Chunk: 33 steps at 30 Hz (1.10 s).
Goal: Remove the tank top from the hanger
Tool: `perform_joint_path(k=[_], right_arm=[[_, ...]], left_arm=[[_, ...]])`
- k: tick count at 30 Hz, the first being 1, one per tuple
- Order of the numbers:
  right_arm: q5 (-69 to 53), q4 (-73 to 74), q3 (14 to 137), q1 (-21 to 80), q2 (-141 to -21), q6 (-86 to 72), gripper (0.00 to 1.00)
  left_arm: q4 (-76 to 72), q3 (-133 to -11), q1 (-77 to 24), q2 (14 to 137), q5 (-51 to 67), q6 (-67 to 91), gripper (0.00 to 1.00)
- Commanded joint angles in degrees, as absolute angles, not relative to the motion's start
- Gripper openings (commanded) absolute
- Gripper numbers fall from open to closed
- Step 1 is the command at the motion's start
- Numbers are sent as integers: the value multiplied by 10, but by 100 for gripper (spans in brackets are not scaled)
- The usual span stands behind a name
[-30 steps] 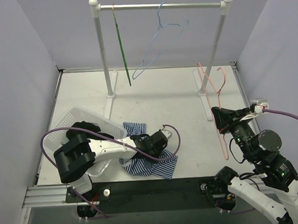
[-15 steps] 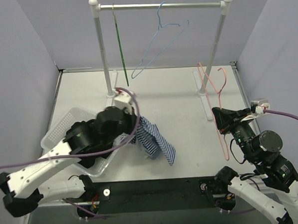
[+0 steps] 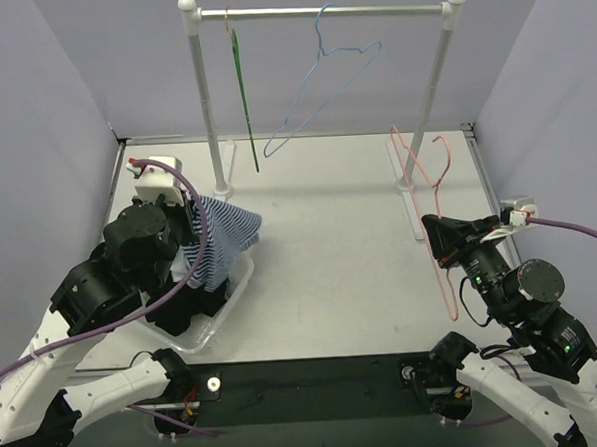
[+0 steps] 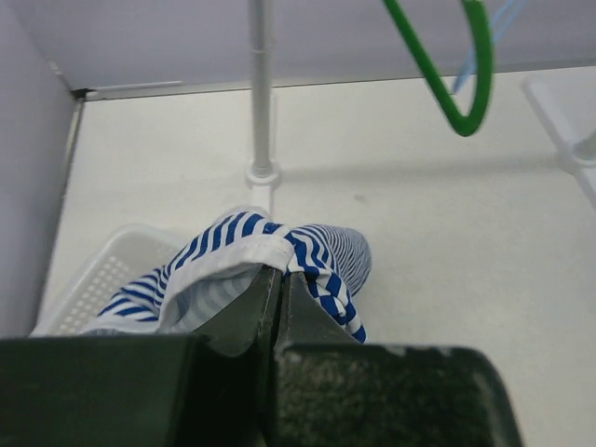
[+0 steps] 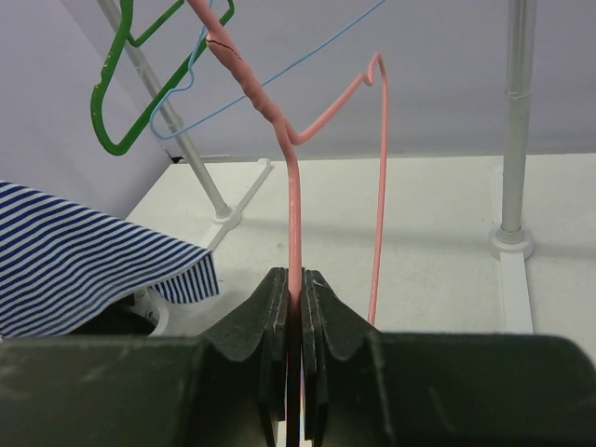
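A white worktop (image 3: 359,230) with a clothes rail (image 3: 317,12) at the back, seen from above and behind two robot arms; the left fingers (image 4: 250,312) are closed tight on a bunched white-trimmed edge of the blue-and-white striped top (image 3: 224,242); the top is lifted off the worktop at the left side, hanging directly over a white basket (image 3: 212,331), its lower folds clear above it; the top's long axis runs down and slightly rightward from the pinched edge, loose hem lowest.

The right fingers (image 5: 265,307) are clamped on the wire of a pink hanger (image 5: 291,186), well apart from the top, on the right side of the worktop; the hanger is bare, its long axis running from the fingers away toward the rail, hook at the far end; so the top looks fully free of it.

The left arm is the only one near the top; the basket sits straight below its grip, so the likely next move is a drop or release downward; a green hanger (image 3: 244,96) and a blue hanger (image 3: 321,82) hang empty on the rail.
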<state>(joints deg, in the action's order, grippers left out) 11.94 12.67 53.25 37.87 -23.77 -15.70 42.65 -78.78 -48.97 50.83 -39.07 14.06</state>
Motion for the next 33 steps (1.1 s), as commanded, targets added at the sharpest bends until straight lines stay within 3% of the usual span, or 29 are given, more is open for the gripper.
perform_joint_path(k=[1, 17, 28, 32, 33], right_arm=[[111, 98, 536, 379, -247, -163, 0], [96, 91, 546, 378, -268, -174, 0], [82, 88, 548, 378, -275, -185, 0], [83, 90, 551, 379, -271, -186, 0], [82, 92, 552, 379, -270, -186, 0]], left_arm=[[441, -852, -448, 498, -463, 72, 0], [504, -981, -440, 481, -515, 16, 0], [440, -801, -430, 483, -517, 20, 0], [434, -713, -335, 497, -427, 65, 0], [435, -696, -302, 502, -344, 75, 0]])
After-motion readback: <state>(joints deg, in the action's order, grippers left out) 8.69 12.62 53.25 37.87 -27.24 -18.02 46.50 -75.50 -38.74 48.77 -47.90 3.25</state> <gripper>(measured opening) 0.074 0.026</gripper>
